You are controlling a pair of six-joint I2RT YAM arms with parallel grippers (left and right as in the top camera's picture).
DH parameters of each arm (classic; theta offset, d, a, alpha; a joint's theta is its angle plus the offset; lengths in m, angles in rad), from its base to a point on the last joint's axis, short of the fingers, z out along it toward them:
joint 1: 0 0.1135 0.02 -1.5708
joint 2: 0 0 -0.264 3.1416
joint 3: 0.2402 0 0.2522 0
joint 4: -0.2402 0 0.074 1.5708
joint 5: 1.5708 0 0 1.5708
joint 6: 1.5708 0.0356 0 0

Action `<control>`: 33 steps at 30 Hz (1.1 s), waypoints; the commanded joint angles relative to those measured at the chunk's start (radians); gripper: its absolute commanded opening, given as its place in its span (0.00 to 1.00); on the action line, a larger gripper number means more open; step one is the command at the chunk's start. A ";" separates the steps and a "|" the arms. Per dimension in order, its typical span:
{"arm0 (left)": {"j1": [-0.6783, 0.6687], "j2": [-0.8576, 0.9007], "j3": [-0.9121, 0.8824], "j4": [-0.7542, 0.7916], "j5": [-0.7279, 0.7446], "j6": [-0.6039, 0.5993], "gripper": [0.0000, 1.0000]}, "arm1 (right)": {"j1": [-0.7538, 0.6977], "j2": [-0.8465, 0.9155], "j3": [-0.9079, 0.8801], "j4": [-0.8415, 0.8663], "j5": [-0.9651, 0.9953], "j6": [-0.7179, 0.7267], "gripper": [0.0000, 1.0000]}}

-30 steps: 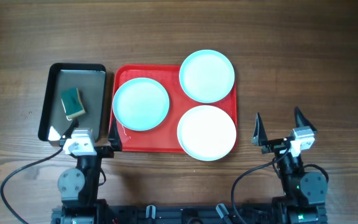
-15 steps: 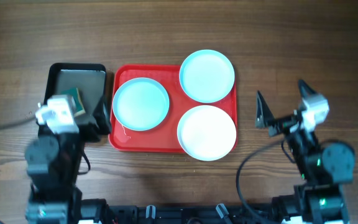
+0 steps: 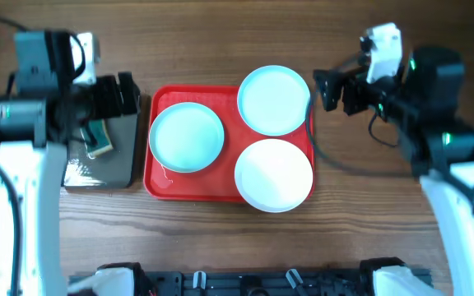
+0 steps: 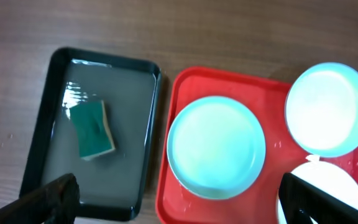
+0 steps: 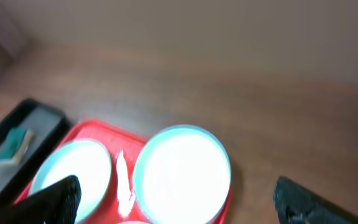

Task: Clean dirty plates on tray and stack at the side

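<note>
Three plates on the red tray, both claws released above the table.

The pale aqua plates lie flat and unstacked on the red tray (image 3: pixel 161 187): the left plate (image 3: pixel 186 137) on its left half, the far plate (image 3: pixel 274 99) at its far right corner with its edge past the tray's rim, and the near plate (image 3: pixel 274 175), whiter in the light, at the near right corner and over the near rim. The two right-hand plates sit just beside each other. Close to the tray's left side, a dark grey pan (image 3: pixel 113 168) with a glossy floor holds a green-and-tan sponge (image 4: pixel 95 129). The left claw (image 3: pixel 122 93) hangs over the pan's far right corner, fingers spread wide and empty. The right claw (image 3: pixel 334 89) hangs just off the tray's far right corner, beside the far plate, equally spread and holding nothing. Everything rests on a brown wood-grain table (image 3: pixel 220 33).
</note>
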 commanded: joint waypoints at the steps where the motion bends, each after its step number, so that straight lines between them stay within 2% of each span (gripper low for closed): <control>1: 0.005 0.079 0.062 0.005 0.034 -0.010 1.00 | -0.004 0.102 0.143 -0.066 -0.043 -0.010 1.00; 3: 0.004 0.105 0.062 0.021 0.072 -0.010 1.00 | -0.004 0.126 0.142 -0.047 -0.057 0.023 1.00; 7: 0.004 0.134 0.061 0.014 0.095 -0.008 1.00 | -0.004 0.171 0.142 -0.006 -0.085 0.257 1.00; 8: 0.004 0.137 0.061 0.019 0.092 -0.008 1.00 | -0.003 0.185 0.142 0.004 -0.106 0.275 1.00; 9: 0.005 0.138 0.061 0.029 0.093 -0.009 1.00 | 0.000 0.199 0.142 0.015 -0.140 0.259 0.99; 11: 0.005 0.137 0.061 0.053 0.098 -0.009 1.00 | 0.017 0.227 0.142 0.022 -0.176 0.239 0.92; 15: 0.005 0.137 0.061 0.058 0.098 -0.017 1.00 | 0.113 0.279 0.143 0.005 -0.134 0.253 0.86; 18: 0.017 0.137 0.061 0.053 -0.024 -0.158 1.00 | 0.196 0.310 0.151 -0.003 -0.050 0.283 0.84; 20: 0.053 0.139 0.061 0.035 -0.156 -0.334 1.00 | 0.269 0.351 0.185 -0.032 0.039 0.295 0.82; 22: 0.104 0.140 0.061 0.021 -0.169 -0.391 1.00 | 0.321 0.405 0.243 -0.085 0.107 0.304 0.77; 28: 0.209 0.180 0.060 -0.011 -0.169 -0.406 0.99 | 0.427 0.657 0.428 -0.214 0.159 0.305 0.64; 29: 0.215 0.188 0.060 -0.011 -0.169 -0.406 0.95 | 0.438 0.688 0.436 -0.217 0.159 0.307 0.62; 33: 0.217 0.209 0.060 -0.013 -0.169 -0.406 0.95 | 0.470 0.806 0.436 -0.212 0.159 0.332 0.60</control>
